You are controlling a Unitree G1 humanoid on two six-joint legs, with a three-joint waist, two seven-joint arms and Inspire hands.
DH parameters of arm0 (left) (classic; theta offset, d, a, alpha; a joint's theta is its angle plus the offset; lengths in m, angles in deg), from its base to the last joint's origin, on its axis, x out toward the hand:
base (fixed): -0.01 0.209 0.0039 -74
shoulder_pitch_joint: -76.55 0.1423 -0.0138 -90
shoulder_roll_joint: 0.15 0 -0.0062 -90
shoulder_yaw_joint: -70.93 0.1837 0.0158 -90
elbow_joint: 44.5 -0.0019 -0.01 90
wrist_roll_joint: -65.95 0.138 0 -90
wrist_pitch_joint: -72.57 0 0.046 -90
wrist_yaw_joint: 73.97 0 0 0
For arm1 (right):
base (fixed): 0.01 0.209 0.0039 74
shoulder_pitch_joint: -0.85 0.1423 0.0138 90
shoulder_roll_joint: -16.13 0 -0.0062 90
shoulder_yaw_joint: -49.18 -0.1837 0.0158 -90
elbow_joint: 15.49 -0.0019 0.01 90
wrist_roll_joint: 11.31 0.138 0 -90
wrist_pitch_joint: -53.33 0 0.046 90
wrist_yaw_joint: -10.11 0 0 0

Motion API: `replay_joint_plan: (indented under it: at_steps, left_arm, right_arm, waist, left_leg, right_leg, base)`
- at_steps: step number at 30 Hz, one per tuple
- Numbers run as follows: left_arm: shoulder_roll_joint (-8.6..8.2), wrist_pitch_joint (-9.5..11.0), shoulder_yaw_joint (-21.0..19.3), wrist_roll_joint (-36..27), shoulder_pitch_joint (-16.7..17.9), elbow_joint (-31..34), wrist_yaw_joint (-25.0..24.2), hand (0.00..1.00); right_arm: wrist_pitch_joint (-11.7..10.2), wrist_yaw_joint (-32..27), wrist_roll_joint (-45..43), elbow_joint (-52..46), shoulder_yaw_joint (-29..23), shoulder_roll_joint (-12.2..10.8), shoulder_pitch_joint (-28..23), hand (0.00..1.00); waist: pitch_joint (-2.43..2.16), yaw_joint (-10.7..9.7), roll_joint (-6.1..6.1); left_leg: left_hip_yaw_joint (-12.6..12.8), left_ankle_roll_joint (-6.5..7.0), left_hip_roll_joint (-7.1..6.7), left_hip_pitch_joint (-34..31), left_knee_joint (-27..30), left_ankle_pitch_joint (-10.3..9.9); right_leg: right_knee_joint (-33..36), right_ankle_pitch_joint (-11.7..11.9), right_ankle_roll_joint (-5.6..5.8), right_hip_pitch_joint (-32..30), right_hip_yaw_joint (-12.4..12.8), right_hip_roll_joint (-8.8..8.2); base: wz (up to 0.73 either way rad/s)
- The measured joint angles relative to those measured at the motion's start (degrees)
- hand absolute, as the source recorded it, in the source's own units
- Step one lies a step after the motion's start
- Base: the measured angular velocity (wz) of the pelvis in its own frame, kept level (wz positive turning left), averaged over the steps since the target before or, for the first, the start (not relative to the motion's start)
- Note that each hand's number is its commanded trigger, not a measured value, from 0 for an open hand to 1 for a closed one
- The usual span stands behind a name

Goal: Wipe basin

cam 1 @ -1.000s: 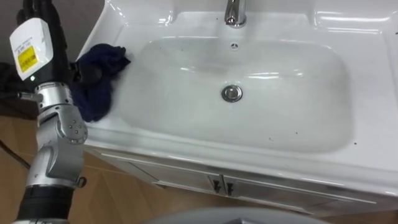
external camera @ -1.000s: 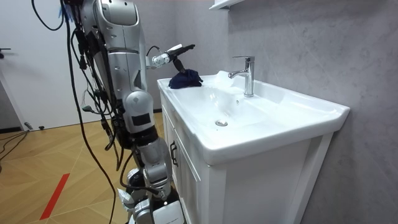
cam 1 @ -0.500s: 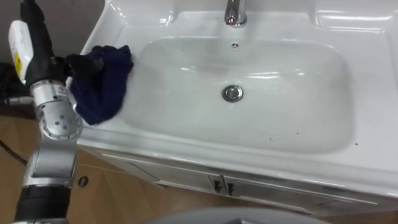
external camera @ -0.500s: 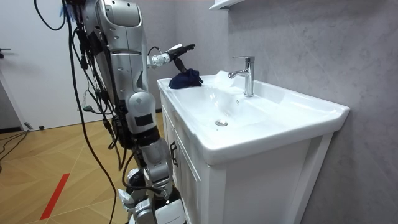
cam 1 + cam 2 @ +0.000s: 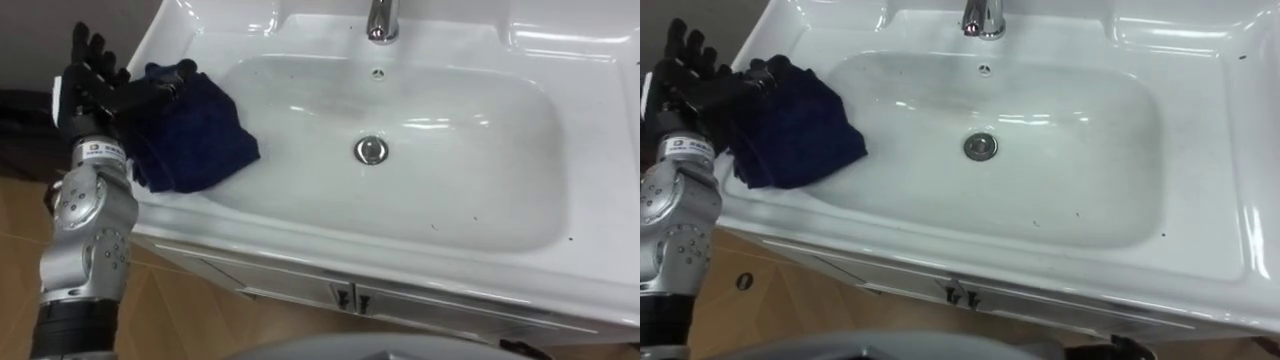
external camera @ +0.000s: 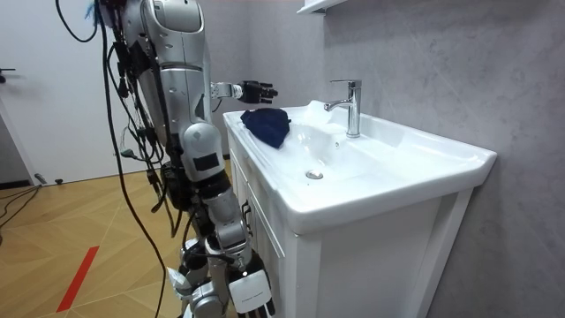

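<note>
At the upper left of the frame the left robot hand (image 5: 93,88) was raised beside the basin's (image 5: 470,180) left rim, its fingers (image 5: 84,45) spread apart and fairly straight. Its dark fingertips reached the upper left edge of a dark blue cloth (image 5: 190,135); whether they touched it could not be told. The cloth lay crumpled over the left rim and down the basin's inner slope, well left of the drain (image 5: 371,151) and the tap (image 5: 378,20). In the room view the robot stood at the white cabinet (image 6: 265,238).

A dark blue cloth (image 5: 192,132) drapes the left rim of the basin (image 5: 300,236).
</note>
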Motion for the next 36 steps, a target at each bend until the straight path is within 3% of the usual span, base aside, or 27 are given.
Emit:
replay_joint_plan:
  at_steps: [3, 11, 14, 18, 21, 25, 27, 29, 31, 32, 36]
  left_arm:
    - [0.01, 0.0, -1.39, 0.49, 0.0, -0.21, 0.2, 0.0]
    - [0.0, 0.07, -9.27, 15.05, 0.43, 2.21, 8.7, 0.0]
    - [0.09, 2.27, -12.96, 16.38, 1.77, 3.59, 12.22, 0.0]
    - [0.09, 2.81, -15.81, 16.23, 3.2, 3.45, 14.84, 0.0]
    - [0.09, 3.15, -16.96, 16.17, 4.84, 2.62, 15.49, 0.0]
    - [0.1, 3.5, -18.1, 16.06, 8.44, -6.33, 15.51, 0.0]
    - [-0.78, 3.41, -17.79, 16.36, 11.6, -11.92, 14.66, 0.0]
    - [-1.93, 2.9, -15.28, 16.36, 16.44, -19.31, 13.81, 0.0]
    - [-2.29, 2.1, -12.88, 16.37, 18.03, -26.83, 12.41, 0.0]
    - [-2.74, 1.39, -11.73, 16.53, 18.68, -30.38, 11.83, 0.0]
    - [-4.4, 1.31, -11.42, 21.76, 19.11, -40.57, 10.94, 0.0]
  right_arm:
    - [-0.26, 0.0, 0.6, -0.49, -0.68, 0.4, -0.73, 0.0]
    - [-0.56, 0.23, 0.11, -0.63, -0.8, 0.9, -1.46, 0.0]
    - [-1.09, 0.64, 0.28, -0.38, -0.87, 0.92, -1.72, 0.0]
    - [-1.09, 0.66, 0.26, 0.74, -1.2, 0.91, -1.6, 0.0]
    - [-0.89, 0.66, -0.04, 1.59, -1.85, 0.92, -2.07, 0.0]
    - [-0.05, 0.55, -0.18, 1.36, -2.19, 1.56, -2.48, 0.0]
    - [0.61, 0.56, -0.37, 1.32, -2.15, 1.57, -2.46, 0.0]
    - [1.68, 0.82, -0.23, 1.36, -2.15, 1.57, -2.6, 0.0]
    - [2.5, 1.52, 0.11, 1.5, -2.09, 1.48, -2.6, 0.0]
    - [2.56, 1.85, 0.04, 1.59, -1.92, 1.42, -2.71, 0.0]
    - [2.97, 2.59, -0.82, 1.63, -1.45, 1.22, -3.13, 0.0]
  waist:
    - [0.09, 0.77, 0.83]
    - [0.08, 2.32, 0.8]
    - [0.16, 2.61, 0.58]
    - [0.12, 3.14, 0.52]
    - [0.06, 4.95, 0.2]
    - [-0.22, 7.34, 0.64]
    - [-0.42, 7.64, 0.51]
    - [-0.44, 7.87, -0.28]
    - [-0.48, 8.04, -0.51]
    - [-0.04, 8.07, -1.13]
    - [0.19, 9.96, -1.61]
  left_leg:
    - [0.32, 0.0, 0.2, 0.67, -0.31, 0.0]
    - [-0.07, 0.08, -0.12, 1.49, -0.83, 0.05]
    - [-0.16, 0.32, -0.36, 1.41, -0.85, 0.22]
    - [-0.88, 0.48, -0.84, 1.21, -0.73, 0.31]
    - [-1.64, 0.51, -1.22, 1.38, -0.39, 0.29]
    - [-1.93, 0.59, -1.55, -0.03, 0.21, 0.24]
    - [-2.09, 0.61, -1.67, -0.52, 0.36, 0.23]
    - [-3.54, 0.67, -2.06, -1.05, 1.01, 0.19]
    - [-4.11, 1.04, -2.11, -1.66, 1.47, -0.06]
    - [-4.59, 1.22, -2.15, -2.15, 2.11, -0.21]
    - [-4.87, 1.34, -2.08, -2.73, 2.22, -0.28]
  right_leg:
    - [0.83, 0.01, 0.01, 0.19, -0.15, -0.1]
    - [0.04, -0.07, 0.09, 0.85, -0.26, -0.2]
    - [-0.16, -0.14, 0.22, 0.91, -0.44, -0.54]
    - [-0.11, -0.32, 0.53, 1.26, -0.93, -0.89]
    - [-0.11, -0.52, 0.84, 1.78, -1.49, -1.01]
    - [-0.14, -0.66, 1.06, 1.13, -2.78, -1.29]
    - [-0.04, -0.69, 1.11, 0.7, -3.56, -1.43]
    - [-0.06, -0.84, 1.34, 0.9, -4.43, -1.61]
    - [-0.09, -0.89, 1.4, 0.75, -5.05, -1.67]
    - [-0.09, -0.9, 1.4, 0.7, -5.55, -1.77]
    - [-0.12, -1.01, 1.45, 0.5, -6.27, -1.98]
  base:
    - [-0.04]
    - [0.02]
    - [0.04]
    - [0.08]
    - [0.09]
    - [0.13]
    - [0.16]
    - [0.2]
    - [0.3]
    - [0.27]
    - [0.11]
